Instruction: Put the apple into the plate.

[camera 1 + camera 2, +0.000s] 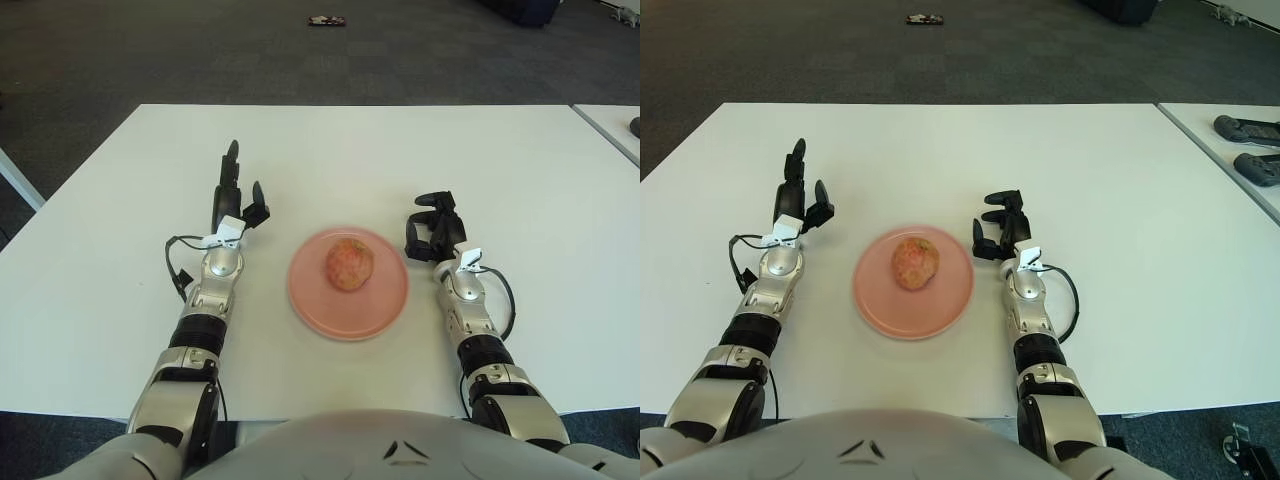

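floor item: small dark object (325, 20) beyond white table's far edge, too small to ID
side table (1230, 130): cut by right edge; two dark devices (1245, 128) partly cropped
red-yellow apple (349, 264): underside hidden vs pink round plate (310, 300)
arms: shoulders cropped at bottom edge

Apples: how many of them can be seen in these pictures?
1. The apple lies on the pink plate, between the left hand and the right hand. Nothing on the table could hide another.
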`<act>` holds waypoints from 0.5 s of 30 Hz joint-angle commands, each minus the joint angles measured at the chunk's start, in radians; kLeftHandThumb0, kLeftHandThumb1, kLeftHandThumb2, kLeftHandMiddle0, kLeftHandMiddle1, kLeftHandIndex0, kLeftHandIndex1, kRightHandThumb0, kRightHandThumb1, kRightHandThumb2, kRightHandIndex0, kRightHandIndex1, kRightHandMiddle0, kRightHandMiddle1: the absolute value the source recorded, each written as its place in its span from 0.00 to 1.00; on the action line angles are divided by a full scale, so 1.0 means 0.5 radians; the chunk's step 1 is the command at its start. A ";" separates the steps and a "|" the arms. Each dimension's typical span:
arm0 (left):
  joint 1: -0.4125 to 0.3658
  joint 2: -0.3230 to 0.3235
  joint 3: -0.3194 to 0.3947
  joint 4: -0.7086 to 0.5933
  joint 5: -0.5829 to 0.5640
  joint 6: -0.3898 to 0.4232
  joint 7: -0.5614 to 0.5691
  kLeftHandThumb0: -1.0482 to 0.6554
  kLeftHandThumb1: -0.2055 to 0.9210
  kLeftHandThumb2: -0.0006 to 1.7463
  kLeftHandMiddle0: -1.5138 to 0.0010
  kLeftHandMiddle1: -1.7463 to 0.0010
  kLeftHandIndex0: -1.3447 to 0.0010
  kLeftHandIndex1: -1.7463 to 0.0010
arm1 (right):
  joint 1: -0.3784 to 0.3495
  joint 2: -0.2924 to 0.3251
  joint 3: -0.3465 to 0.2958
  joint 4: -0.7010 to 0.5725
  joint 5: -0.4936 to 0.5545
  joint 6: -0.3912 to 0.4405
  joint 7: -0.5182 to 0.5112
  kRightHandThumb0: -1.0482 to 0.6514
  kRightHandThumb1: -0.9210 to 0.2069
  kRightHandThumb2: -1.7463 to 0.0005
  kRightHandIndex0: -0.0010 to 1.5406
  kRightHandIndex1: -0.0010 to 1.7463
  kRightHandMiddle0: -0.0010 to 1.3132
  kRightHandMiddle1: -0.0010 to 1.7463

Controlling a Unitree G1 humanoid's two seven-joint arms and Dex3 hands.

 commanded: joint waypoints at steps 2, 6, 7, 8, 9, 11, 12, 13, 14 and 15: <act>-0.005 0.014 -0.004 0.065 -0.042 0.044 -0.088 0.18 1.00 0.56 0.88 0.97 1.00 0.75 | 0.075 0.020 0.021 0.034 -0.027 0.061 -0.030 0.60 0.55 0.26 0.84 1.00 0.79 1.00; 0.015 0.028 -0.014 0.071 -0.062 0.069 -0.173 0.18 1.00 0.56 0.88 0.97 1.00 0.75 | 0.084 0.020 0.028 0.026 -0.033 0.051 -0.040 0.60 0.56 0.25 0.85 1.00 0.80 1.00; 0.023 0.029 -0.015 0.066 -0.065 0.076 -0.191 0.18 1.00 0.57 0.88 0.97 1.00 0.76 | 0.086 0.020 0.029 0.025 -0.032 0.051 -0.040 0.60 0.56 0.25 0.85 1.00 0.80 1.00; 0.043 0.031 -0.021 0.046 -0.071 0.093 -0.222 0.18 1.00 0.57 0.88 0.97 1.00 0.76 | 0.086 0.019 0.029 0.026 -0.031 0.049 -0.038 0.60 0.56 0.25 0.85 1.00 0.80 1.00; 0.056 0.032 -0.025 0.031 -0.075 0.106 -0.243 0.17 1.00 0.57 0.88 0.97 1.00 0.77 | 0.086 0.018 0.030 0.028 -0.029 0.047 -0.036 0.60 0.56 0.25 0.85 1.00 0.80 1.00; 0.092 0.030 -0.033 -0.018 -0.089 0.141 -0.290 0.17 1.00 0.57 0.89 0.98 1.00 0.78 | 0.086 0.016 0.032 0.030 -0.028 0.041 -0.034 0.60 0.56 0.25 0.85 1.00 0.80 1.00; 0.109 0.027 -0.035 -0.037 -0.103 0.160 -0.315 0.17 1.00 0.57 0.89 0.98 1.00 0.78 | 0.085 0.015 0.033 0.033 -0.028 0.039 -0.033 0.60 0.56 0.25 0.85 1.00 0.80 1.00; 0.122 0.024 -0.036 -0.051 -0.113 0.176 -0.334 0.16 1.00 0.57 0.89 0.98 1.00 0.79 | 0.084 0.015 0.033 0.034 -0.028 0.037 -0.033 0.60 0.56 0.25 0.85 1.00 0.80 1.00; 0.130 0.021 -0.036 -0.062 -0.124 0.191 -0.350 0.16 1.00 0.57 0.89 0.98 1.00 0.79 | 0.084 0.014 0.034 0.036 -0.027 0.038 -0.033 0.60 0.56 0.25 0.85 1.00 0.80 1.00; 0.135 0.019 -0.036 -0.073 -0.132 0.204 -0.361 0.16 1.00 0.57 0.89 0.98 1.00 0.79 | 0.083 0.014 0.034 0.037 -0.026 0.039 -0.033 0.60 0.56 0.25 0.85 1.00 0.80 1.00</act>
